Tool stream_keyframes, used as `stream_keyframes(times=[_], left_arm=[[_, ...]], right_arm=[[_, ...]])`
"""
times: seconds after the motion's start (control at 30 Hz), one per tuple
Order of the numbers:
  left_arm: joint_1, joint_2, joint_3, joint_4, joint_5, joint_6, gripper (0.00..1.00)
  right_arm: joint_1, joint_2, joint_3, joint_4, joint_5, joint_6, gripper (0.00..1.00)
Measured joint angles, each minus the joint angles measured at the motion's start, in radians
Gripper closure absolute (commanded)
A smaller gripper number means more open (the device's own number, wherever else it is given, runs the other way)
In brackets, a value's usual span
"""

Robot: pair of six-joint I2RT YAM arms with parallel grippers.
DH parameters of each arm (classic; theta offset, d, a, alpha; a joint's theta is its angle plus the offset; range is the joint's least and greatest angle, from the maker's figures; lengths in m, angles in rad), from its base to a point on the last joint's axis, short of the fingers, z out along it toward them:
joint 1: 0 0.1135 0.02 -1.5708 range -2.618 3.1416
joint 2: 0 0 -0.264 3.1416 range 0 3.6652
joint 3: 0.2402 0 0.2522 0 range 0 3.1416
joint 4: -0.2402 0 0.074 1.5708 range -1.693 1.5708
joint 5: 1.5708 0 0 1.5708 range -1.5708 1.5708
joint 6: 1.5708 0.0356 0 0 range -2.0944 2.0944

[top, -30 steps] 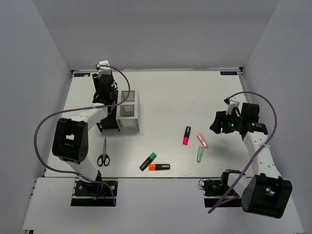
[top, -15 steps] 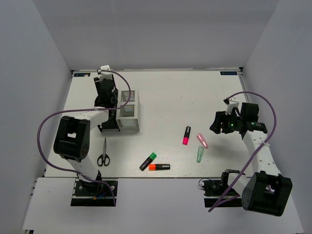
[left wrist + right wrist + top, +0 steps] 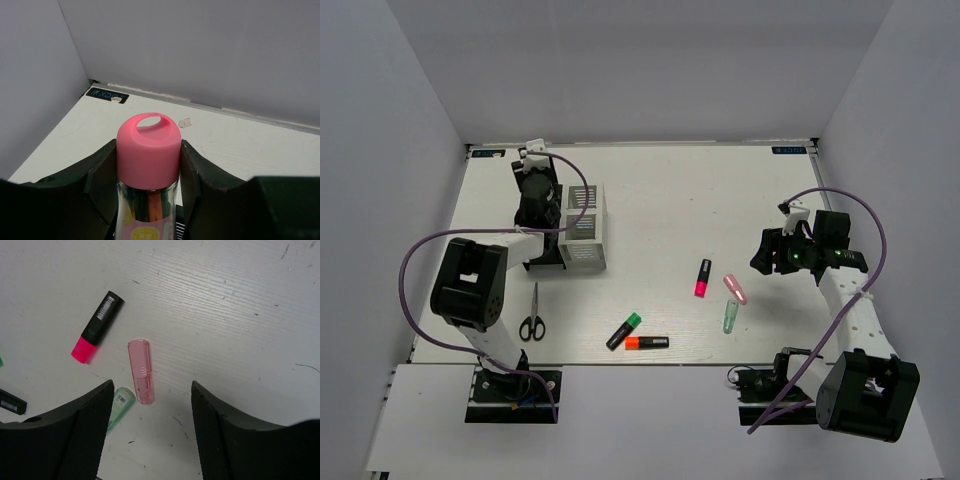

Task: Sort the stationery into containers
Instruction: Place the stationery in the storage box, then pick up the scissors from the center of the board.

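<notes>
Left gripper (image 3: 149, 162): pinching pink-capped tube (image 3: 148, 147), upper left, at black holder (image 3: 544, 256), which adjoins white holder (image 3: 584, 240). Right gripper (image 3: 151, 390): spread, over pink piece (image 3: 140, 371), centre right. Scissors (image 3: 532, 314), highlighters (image 3: 703, 277): loose, lower half.

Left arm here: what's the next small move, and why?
Probably ease the left pincer straight down. It is shut on an upright pink-capped tube and, in the top view, hangs beside the white holder, roughly over the black holder, so the tube looks ready to go in.
</notes>
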Motion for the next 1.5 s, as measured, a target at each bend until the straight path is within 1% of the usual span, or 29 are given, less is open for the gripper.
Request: stream_keyframes(times=[0.13,0.23,0.27,0.33,0.43,0.53,0.57,0.6,0.63,0.7,0.83,0.93,0.97,1.0,1.03,1.07,1.1,1.13,1.17,1.2,1.23,1.27,1.3,1.33,1.37,1.4,1.43,1.47,1.5], left_arm=[[-0.01,0.005,-0.03,0.064,0.0,0.021,1.0],[-0.014,0.007,-0.051,0.082,0.0,0.024,0.96],[-0.015,0.008,-0.055,0.085,0.0,0.024,0.92],[-0.018,0.013,-0.056,0.09,0.0,0.024,0.88],[-0.019,0.023,-0.056,0.096,0.0,0.023,0.7],[-0.022,0.024,-0.059,0.096,0.0,0.023,0.46],[-0.022,0.024,-0.059,0.097,0.0,0.023,0.39],[-0.023,0.024,-0.059,0.096,0.0,0.022,0.3],[-0.024,0.024,-0.059,0.095,0.0,0.022,0.26],[-0.026,0.022,-0.059,0.095,0.0,0.019,0.18],[-0.029,0.008,-0.059,0.078,-0.003,0.011,0.13],[-0.032,-0.019,-0.059,0.056,-0.004,0.009,0.13],[-0.036,-0.031,-0.059,0.049,-0.004,0.008,0.15],[-0.041,-0.043,-0.059,0.038,-0.006,0.009,0.24],[-0.048,-0.059,-0.059,0.029,-0.009,0.008,0.35],[-0.055,-0.076,-0.059,0.018,-0.01,0.011,0.53],[-0.067,-0.101,-0.059,-0.008,-0.014,0.014,0.74],[-0.08,-0.134,-0.056,-0.06,-0.021,0.019,1.0],[-0.093,-0.169,-0.049,-0.181,-0.034,-0.001,1.0],[-0.109,-0.223,-0.012,-0.299,-0.042,-0.04,1.0],[-0.121,-0.258,0.062,-0.502,-0.039,-0.085,1.0],[-0.125,-0.274,0.155,-0.696,-0.023,-0.161,1.0],[-0.123,-0.275,0.279,-0.885,0.0,-0.237,1.0],[-0.116,-0.275,0.365,-1.011,0.032,-0.297,0.99],[-0.105,-0.286,0.435,-1.138,0.079,-0.351,0.75],[-0.099,-0.309,0.456,-1.226,0.114,-0.388,0.6],[-0.09,-0.346,0.445,-1.318,0.163,-0.428,0.52],[-0.086,-0.386,0.407,-1.4,0.205,-0.459,0.41],[-0.086,-0.428,0.348,-1.481,0.242,-0.489,0.35]], right_arm=[[0.0,0.0,0.0,0.0,0.0,0.0,0.34],[0.0,0.0,0.0,0.0,0.0,0.0,0.34],[0.0,0.0,0.0,0.0,0.0,0.0,0.34],[0.0,0.0,0.0,0.0,0.0,0.0,0.34],[0.0,0.0,0.0,0.0,0.0,0.0,0.34],[0.0,0.0,0.0,0.0,-0.001,-0.001,0.3],[0.0,0.0,0.0,0.0,-0.001,-0.003,0.28],[0.0,0.0,0.0,0.0,-0.001,-0.004,0.28],[0.0,0.0,0.0,0.0,-0.001,-0.005,0.28],[0.0,0.0,0.0,0.0,-0.002,-0.008,0.28],[0.0,-0.002,0.0,0.0,-0.003,-0.012,0.28],[0.0,-0.008,0.0,0.0,-0.003,-0.015,0.28],[0.0,-0.014,0.0,0.0,-0.003,-0.016,0.28],[0.0,-0.019,0.0,0.0,-0.004,-0.016,0.28],[0.0,-0.024,0.0,0.0,-0.004,-0.017,0.28],[0.0,-0.03,0.0,0.0,-0.004,-0.018,0.32],[0.0,-0.037,0.0,0.0,-0.004,-0.019,0.67],[0.0,-0.044,0.0,0.0,-0.006,-0.027,0.96],[0.0,-0.052,0.0,0.0,-0.01,-0.027,1.0],[0.0,-0.06,0.0,-0.002,-0.014,-0.025,1.0],[0.0,-0.067,0.0,-0.004,-0.02,-0.024,1.0],[0.0,-0.072,0.0,-0.005,-0.028,-0.026,0.78],[0.0,-0.076,0.0,-0.01,-0.046,-0.032,0.14],[0.0,-0.077,0.001,-0.022,-0.062,-0.034,0.1],[0.0,-0.077,0.003,-0.038,-0.078,-0.049,0.1],[0.0,-0.072,0.008,-0.063,-0.103,-0.074,0.11],[0.0,-0.066,0.018,-0.091,-0.134,-0.093,0.67],[0.0,-0.059,0.028,-0.117,-0.164,-0.119,1.0],[0.002,-0.055,0.037,-0.137,-0.192,-0.134,1.0]])
